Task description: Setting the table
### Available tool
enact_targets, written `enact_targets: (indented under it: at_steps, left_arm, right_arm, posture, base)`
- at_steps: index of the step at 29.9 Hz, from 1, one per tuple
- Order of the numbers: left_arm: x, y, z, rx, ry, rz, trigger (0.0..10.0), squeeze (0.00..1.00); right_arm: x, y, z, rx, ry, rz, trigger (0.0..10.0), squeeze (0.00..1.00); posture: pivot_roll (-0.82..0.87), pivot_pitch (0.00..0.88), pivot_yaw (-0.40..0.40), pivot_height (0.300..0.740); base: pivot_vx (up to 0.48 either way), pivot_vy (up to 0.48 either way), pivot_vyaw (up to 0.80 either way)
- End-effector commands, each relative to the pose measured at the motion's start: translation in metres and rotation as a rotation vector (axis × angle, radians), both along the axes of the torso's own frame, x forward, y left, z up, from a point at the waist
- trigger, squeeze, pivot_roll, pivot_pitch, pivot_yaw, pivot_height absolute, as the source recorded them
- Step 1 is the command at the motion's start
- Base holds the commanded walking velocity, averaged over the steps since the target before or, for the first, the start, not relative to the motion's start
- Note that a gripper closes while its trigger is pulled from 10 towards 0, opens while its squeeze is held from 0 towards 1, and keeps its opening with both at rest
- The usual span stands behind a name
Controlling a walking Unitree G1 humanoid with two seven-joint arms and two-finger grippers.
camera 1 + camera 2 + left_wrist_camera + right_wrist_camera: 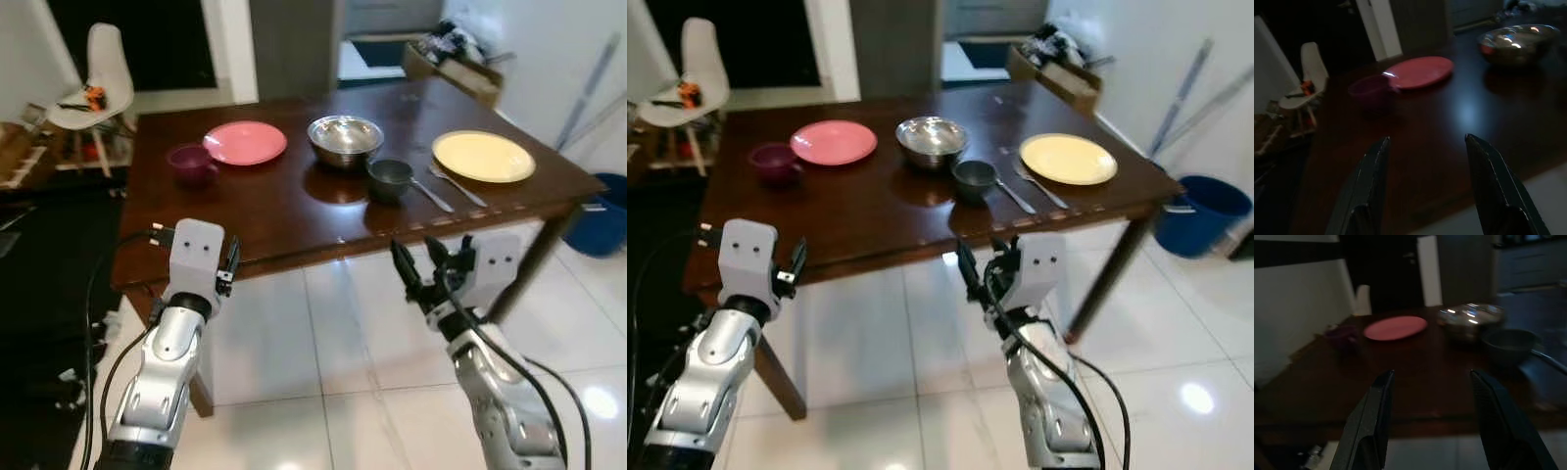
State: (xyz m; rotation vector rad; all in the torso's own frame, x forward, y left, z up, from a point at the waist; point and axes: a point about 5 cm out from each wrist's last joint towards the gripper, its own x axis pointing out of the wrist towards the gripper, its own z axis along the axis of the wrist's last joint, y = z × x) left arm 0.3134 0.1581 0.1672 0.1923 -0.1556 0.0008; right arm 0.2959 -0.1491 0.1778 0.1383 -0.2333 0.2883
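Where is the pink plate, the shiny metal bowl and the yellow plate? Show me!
pink plate [245,143], left eye view, middle of its flat top.
shiny metal bowl [345,138], left eye view, inside of the bowl.
yellow plate [483,156], left eye view, middle of its flat top.

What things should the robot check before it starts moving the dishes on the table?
1. Left gripper open and empty: ok.
2. Right gripper open and empty: ok.
3. Grippers over the table: not ok, both hang short of its near edge.
4. Pink plate and purple cup in plain sight: ok.
5. Cutlery beside the yellow plate: ok.
6. Anything inside the steel bowl: cannot tell.
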Motion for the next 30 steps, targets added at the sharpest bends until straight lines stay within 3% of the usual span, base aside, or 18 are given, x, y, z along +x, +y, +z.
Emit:
enact_targets:
  at_steps: [1, 12, 21, 24, 30]
  left_arm:
    - [-0.002, 0.0044, -0.0051, 0.0, 0.023, 0.016, 10.0, 0.0]
    - [-0.0036, 0.0041, -0.0052, 0.0, 0.025, 0.022, 10.0, 0.0]
    - [-0.0048, 0.0056, -0.0052, 0.003, 0.026, 0.027, 10.0, 0.0]
    - [-0.0048, 0.0055, -0.0049, -0.001, 0.026, 0.028, 10.0, 0.0]
    - [-0.0049, 0.0053, -0.0039, -0.022, 0.027, 0.029, 10.0, 0.0]
  right_arm:
    - [-0.0025, 0.0074, -0.0041, 0.011, 0.026, 0.056, 10.0, 0.0]
    - [-0.0001, 0.0135, 0.0016, 0.033, 0.018, 0.096, 10.0, 0.0]
    - [0.0016, 0.0147, 0.0021, 0.055, 0.028, 0.09, 10.0, 0.0]
    - [0.0019, 0.015, 0.0022, 0.072, 0.031, 0.089, 10.0, 0.0]
    - [0.002, 0.016, 0.0047, 0.11, 0.029, 0.105, 10.0, 0.0]
  posture:
    - [-0.05, 0.0, 0.113, 0.74]
    - [-0.04, 0.0, 0.111, 0.74]
    - [-0.04, 0.0, 0.112, 0.74]
    - [-0.03, 0.0, 0.113, 0.74]
    - [-0.03, 0.0, 0.113, 0.74]
  base:
    - [0.48, 0.0, 0.0]
    - [0.479, 0.0, 0.0]
    - [0.455, 0.0, 0.72]
    - [0.405, 0.0, 0.0]
    - [0.046, 0.0, 0.0]
